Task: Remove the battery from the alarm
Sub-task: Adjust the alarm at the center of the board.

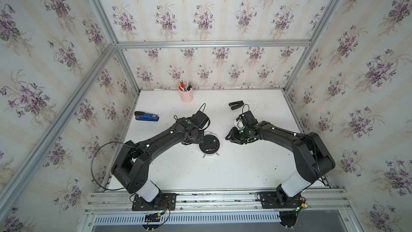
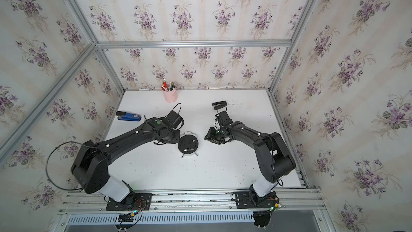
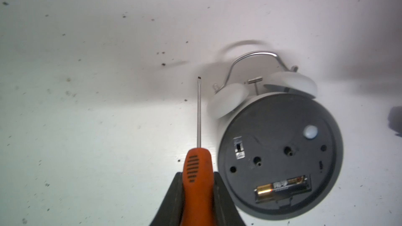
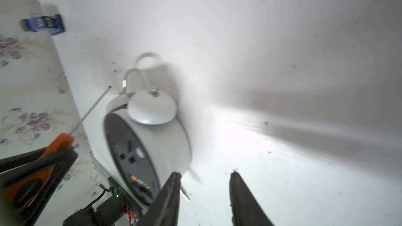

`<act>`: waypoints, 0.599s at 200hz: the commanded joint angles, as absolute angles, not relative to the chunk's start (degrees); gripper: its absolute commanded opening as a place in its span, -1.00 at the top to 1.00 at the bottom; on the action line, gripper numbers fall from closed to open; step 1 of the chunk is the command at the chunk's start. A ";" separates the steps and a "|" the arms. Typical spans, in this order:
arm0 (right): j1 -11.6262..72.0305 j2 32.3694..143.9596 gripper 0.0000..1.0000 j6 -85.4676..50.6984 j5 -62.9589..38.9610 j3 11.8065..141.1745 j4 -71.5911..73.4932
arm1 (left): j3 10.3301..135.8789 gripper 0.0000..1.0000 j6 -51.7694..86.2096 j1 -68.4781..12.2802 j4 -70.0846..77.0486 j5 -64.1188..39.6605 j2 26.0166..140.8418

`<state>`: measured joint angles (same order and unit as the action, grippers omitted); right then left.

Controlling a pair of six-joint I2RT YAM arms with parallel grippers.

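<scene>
The alarm (image 1: 209, 143) lies face down on the table (image 1: 245, 164), black back up, with the battery (image 3: 282, 189) in its open slot. The left gripper (image 3: 198, 178) clenches an orange screwdriver (image 3: 195, 168) beside it. The right gripper (image 4: 205, 175), jaws apart and empty, is near the alarm.

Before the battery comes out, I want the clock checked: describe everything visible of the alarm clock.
The alarm is a round white twin-bell clock, plastic-looking, lying face down on the table, dark back panel up. Two white bells, a hammer between them, a bent metal handle and thin metal feet show. The back carries a slide switch, a white knob, several holes and an uncovered slot with the battery still seated. Only the table visibly touches it; the screwdriver hovers alongside, apart.
</scene>
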<state>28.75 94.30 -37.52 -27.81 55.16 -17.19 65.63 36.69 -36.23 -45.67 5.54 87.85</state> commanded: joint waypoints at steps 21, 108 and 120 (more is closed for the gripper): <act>35.06 98.98 0.00 -30.31 -29.14 63.87 -20.24 | 63.88 1.00 34.28 -34.81 -52.59 4.73 74.23; 36.54 101.64 0.39 -30.97 -28.16 61.63 -17.67 | 58.05 1.00 36.49 -34.79 -55.30 1.06 66.38; 36.86 102.23 0.42 -31.35 -28.72 61.36 -17.07 | 57.92 1.00 36.43 -34.80 -54.97 0.05 66.25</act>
